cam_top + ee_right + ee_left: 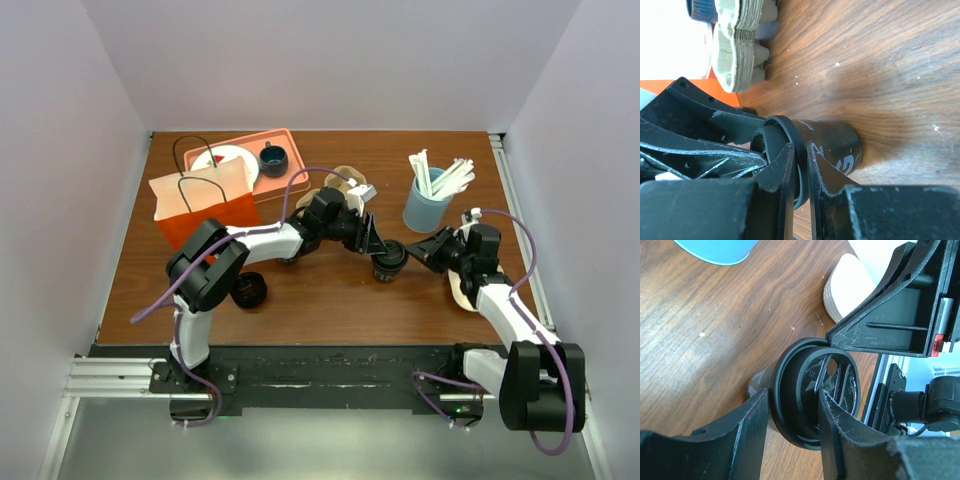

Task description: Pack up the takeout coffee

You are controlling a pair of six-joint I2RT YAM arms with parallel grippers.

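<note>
Left wrist: takeout coffee point(840, 385) within left pincer point(792, 405)

Top external: fixed, high above the near edge of the table point(330, 310), angled down and forward. It takes in the whole tabletop, with the takeout coffee point(389, 262) near centre.
Left wrist: tight on the coffee from its left, facing right.
Right wrist: equally tight from its right, facing left.
All three views share the coffee and the wood around it.
</note>
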